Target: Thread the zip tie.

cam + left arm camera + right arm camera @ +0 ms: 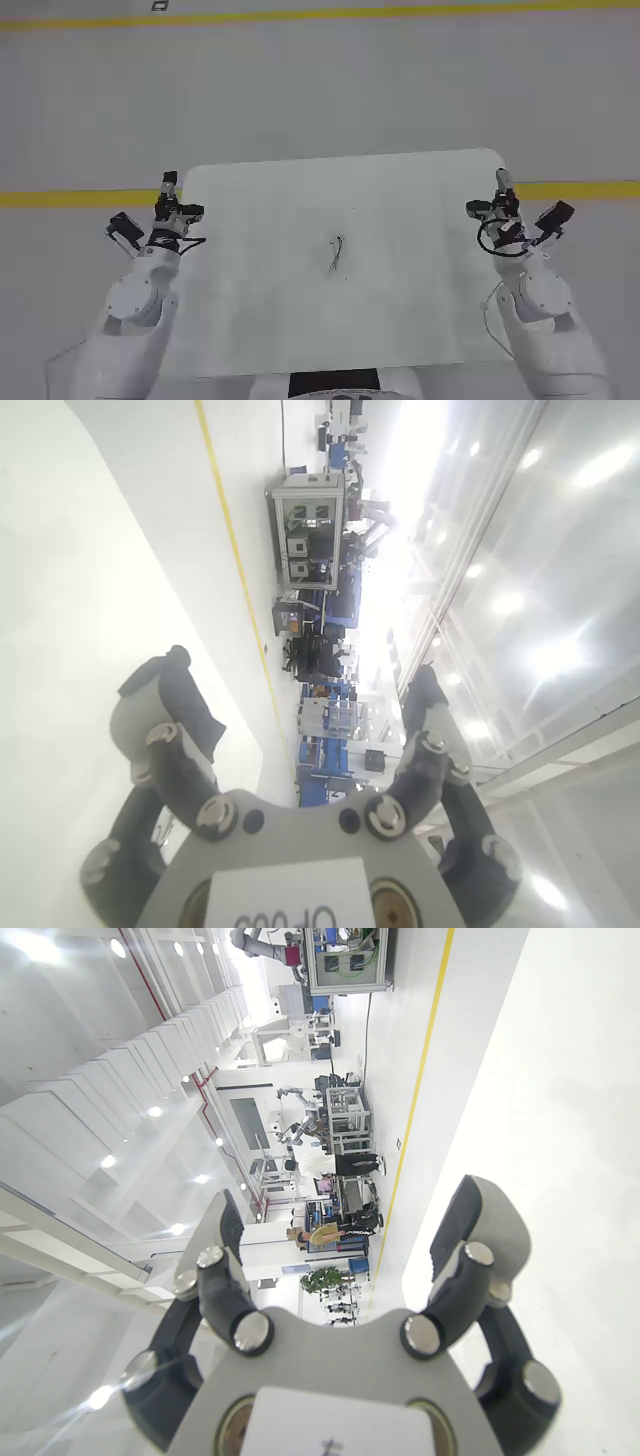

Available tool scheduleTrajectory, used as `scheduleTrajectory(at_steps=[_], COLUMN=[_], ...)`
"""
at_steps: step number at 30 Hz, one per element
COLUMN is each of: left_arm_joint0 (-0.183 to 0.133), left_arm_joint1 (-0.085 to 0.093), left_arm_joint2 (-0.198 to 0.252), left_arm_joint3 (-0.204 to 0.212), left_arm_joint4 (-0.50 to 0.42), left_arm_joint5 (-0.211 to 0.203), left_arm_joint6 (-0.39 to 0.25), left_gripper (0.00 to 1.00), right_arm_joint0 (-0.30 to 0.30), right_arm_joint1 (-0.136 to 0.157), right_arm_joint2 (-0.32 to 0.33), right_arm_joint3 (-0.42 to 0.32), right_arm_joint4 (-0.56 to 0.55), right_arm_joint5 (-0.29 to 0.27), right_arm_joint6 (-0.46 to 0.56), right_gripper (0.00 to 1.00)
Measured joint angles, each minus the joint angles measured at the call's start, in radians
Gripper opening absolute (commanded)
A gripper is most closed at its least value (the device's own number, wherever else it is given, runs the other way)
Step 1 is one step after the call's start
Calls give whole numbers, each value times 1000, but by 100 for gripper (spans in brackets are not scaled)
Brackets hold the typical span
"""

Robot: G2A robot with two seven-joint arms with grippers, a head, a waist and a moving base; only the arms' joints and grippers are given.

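Note:
A thin dark zip tie [337, 254] lies bent near the middle of the white table [260, 320]. My left gripper [170, 180] is held at the table's left edge, pointing away from me, far from the tie. In the left wrist view its fingers [300, 672] stand wide apart with nothing between them. My right gripper [503, 178] sits at the table's right edge, likewise far from the tie. The right wrist view shows it [350, 1200] open and empty.
The table's rounded far corners [490, 155] lie just past both grippers. Beyond the table is grey floor with a yellow line [60, 197]. Wide bare tabletop surrounds the tie on all sides.

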Motion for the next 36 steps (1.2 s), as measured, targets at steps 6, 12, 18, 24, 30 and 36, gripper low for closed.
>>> scheduleTrajectory(at_steps=[6, 12, 18, 24, 30, 36], left_arm_joint0=[-14, -31, -31, -32, -122, -192], left_arm_joint1=[3, 11, 11, 12, 17, 28], left_arm_joint2=[1, 45, 47, 48, 129, 193], left_arm_joint3=[-15, -48, -49, -50, -28, 25], left_arm_joint4=[57, 172, 175, 176, 174, 212], left_arm_joint5=[-14, 51, 54, 54, 59, 192], left_arm_joint6=[-27, -188, -193, -194, -432, -694], left_gripper=[100, 100, 100, 100, 100, 100], right_arm_joint0=[0, 0, 0, 0, 0, 0], right_arm_joint1=[0, 0, 0, 0, 0, 0], right_arm_joint2=[0, 0, 0, 0, 0, 0], right_arm_joint3=[0, 0, 0, 0, 0, 0], right_arm_joint4=[0, 0, 0, 0, 0, 0], right_arm_joint5=[0, 0, 0, 0, 0, 0], right_arm_joint6=[0, 0, 0, 0, 0, 0], right_gripper=[100, 100, 100, 100, 100, 100])
